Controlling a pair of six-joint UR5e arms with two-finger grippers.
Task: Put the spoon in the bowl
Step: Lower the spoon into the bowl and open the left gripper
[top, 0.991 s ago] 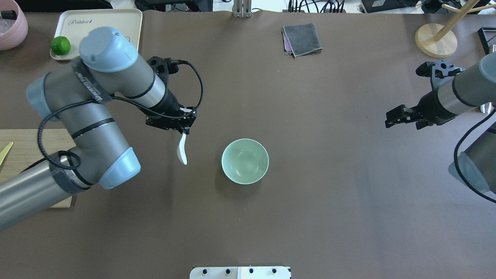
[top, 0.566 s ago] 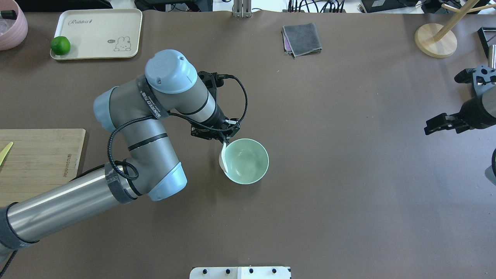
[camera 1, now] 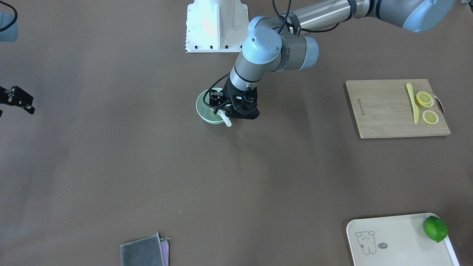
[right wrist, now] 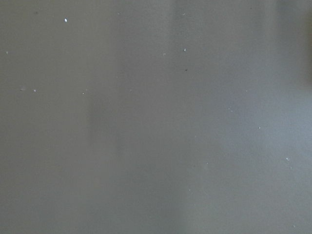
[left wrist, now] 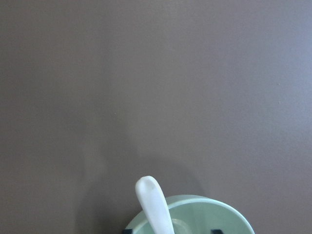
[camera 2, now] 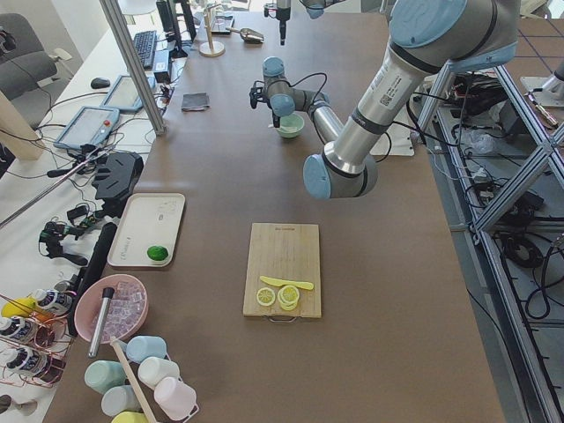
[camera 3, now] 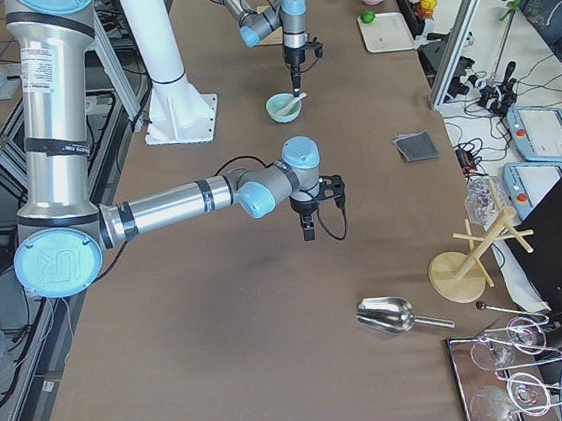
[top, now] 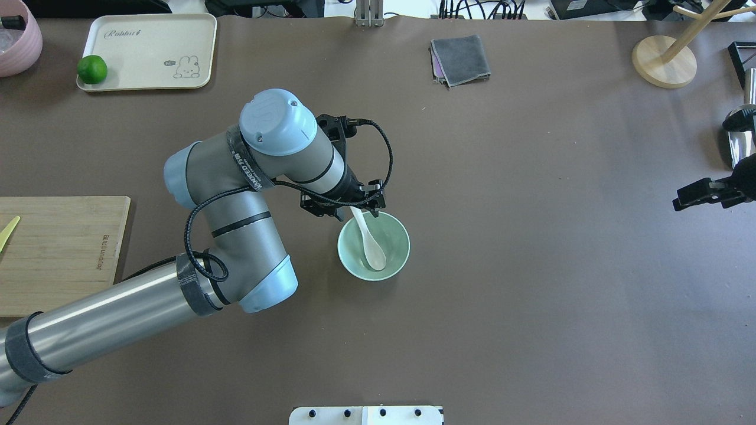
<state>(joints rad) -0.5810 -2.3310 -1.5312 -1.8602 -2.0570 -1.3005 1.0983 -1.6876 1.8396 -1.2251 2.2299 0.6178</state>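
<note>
The pale mint-green bowl (top: 397, 235) stands mid-table, also in the front view (camera 1: 204, 111). The white spoon (top: 369, 239) lies inside it, scoop down in the bowl and handle leaning on the far-left rim. In the front view the spoon's handle (camera 1: 226, 120) pokes over the rim. My left gripper (top: 354, 208) hovers right over the handle end, jaws apart on either side of it and open. In the left wrist view the spoon (left wrist: 153, 202) rises from the bowl (left wrist: 209, 214). My right gripper (top: 694, 195) is open and empty at the table's right edge.
A bamboo board (top: 59, 248) with a yellow knife (camera 1: 412, 101) and lemon slices (camera 1: 425, 98) lies at the left. A cream tray (top: 147, 50) with a lime (top: 92, 69) is far left. A grey cloth (top: 460, 59) and a wooden stand (top: 664, 62) sit at the back.
My left arm carried the hanging spoon rightward to the bowl, and the spoon now lies inside it with the jaws apart. My right arm drew back to the right edge.
</note>
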